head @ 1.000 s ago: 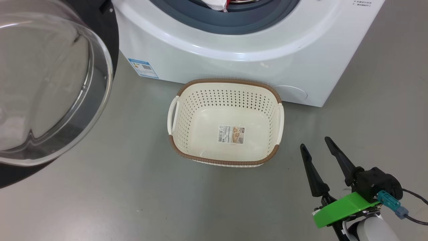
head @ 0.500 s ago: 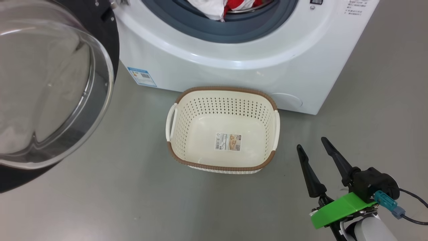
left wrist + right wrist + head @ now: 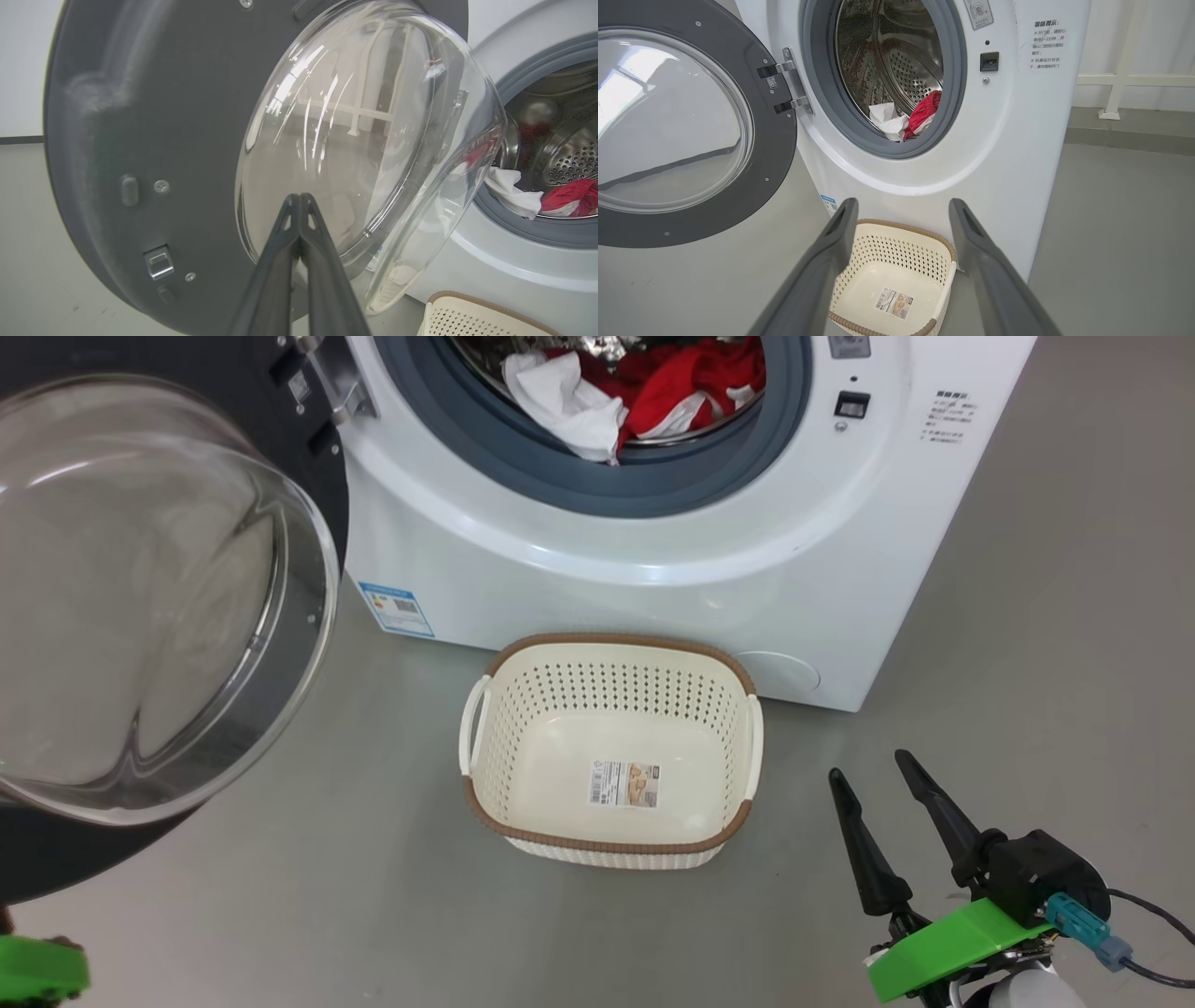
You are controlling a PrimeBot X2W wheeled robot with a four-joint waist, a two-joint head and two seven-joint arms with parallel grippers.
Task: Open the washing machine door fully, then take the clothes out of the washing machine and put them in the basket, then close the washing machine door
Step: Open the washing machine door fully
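Grey floor point(image 3: 1046, 616) is spread under everything, and the washing machine point(image 3: 607, 588) is parked on it with its door point(image 3: 140, 607) swung wide out to the left on its hinge point(image 3: 331, 387), so the mouth of the drum point(image 3: 901, 60) is left bare for reaching. Clothes point(image 3: 691, 383) are seen heaped at the front lip, 1 red piece and 1 white, the white one draped onto the grey seal point(image 3: 597, 490); handy, since they can be got at without going deep. The basket point(image 3: 611, 638) is set on the floor just in front of the machine, below the opening, empty but for a paper label point(image 3: 624, 784) on its bottom. It is judged to be placed there so a garment can be dropped almost straight down. Over on the left claw point(image 3: 299, 200), the 2 fingers are pressed together with nothing between them and pointed at the door's glass bulge from close by; whether the glass is touched cannot be told. That is read as a pushing pose, 1 blunt tip for nudging the door. The right claw point(image 3: 868, 763) is held low to the right of the basket, fingers spread apart and empty, aimed up toward the opening. Door-opening is judged done or nearly so; no garment has been moved yet, and the reach into the drum is expected from the right claw.
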